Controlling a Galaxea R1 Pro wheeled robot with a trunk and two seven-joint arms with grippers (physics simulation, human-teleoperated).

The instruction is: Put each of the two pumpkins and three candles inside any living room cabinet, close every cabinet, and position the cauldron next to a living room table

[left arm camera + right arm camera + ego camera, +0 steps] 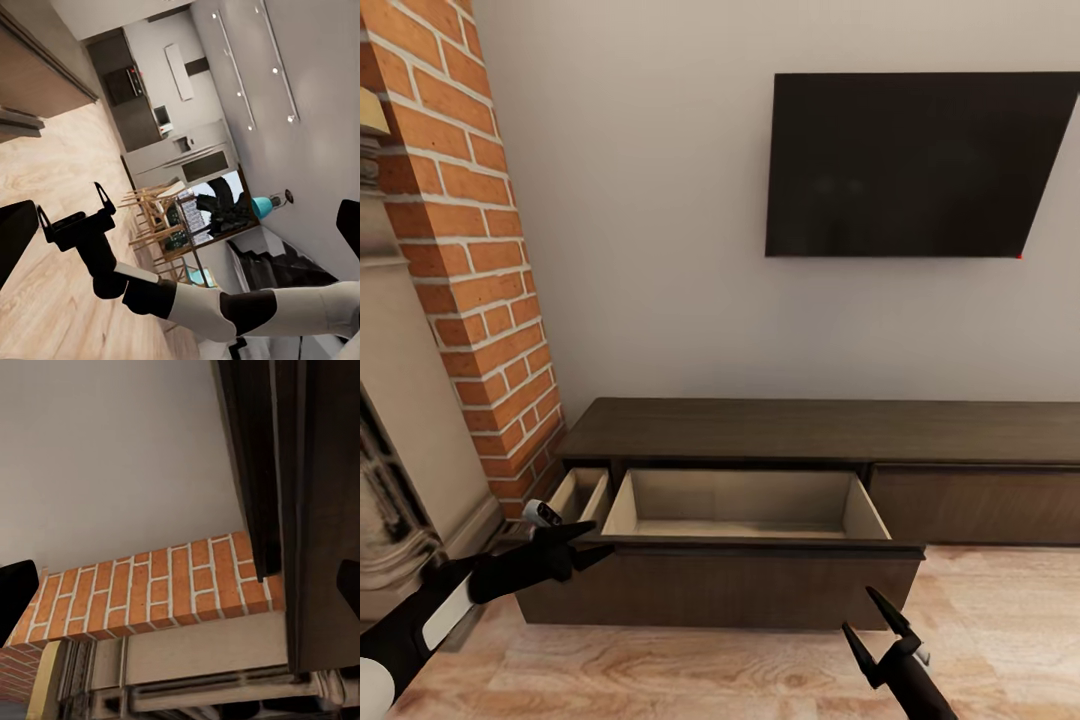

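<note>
The cabinet (820, 430) runs along the wall under the television, long, low and dark brown. Its wide middle drawer (745, 505) is pulled out, and its pale inside holds nothing. A narrow drawer (582, 492) to its left also stands partly out. My left gripper (598, 540) is open at the wide drawer's front left corner, with nothing between its fingers (16, 240). My right gripper (870, 618) is open and empty above the floor, just in front of the drawer's right end. It also appears in the left wrist view (69, 202). The cabinet's dark edge (300, 472) crosses the right wrist view.
A black television (910, 165) hangs on the wall above the cabinet. A brick chimney (470, 250) and a stone fireplace surround (400, 420) stand close on the left. Wood floor (710, 670) lies in front. Dining chairs (161, 217) and a kitchen show far behind.
</note>
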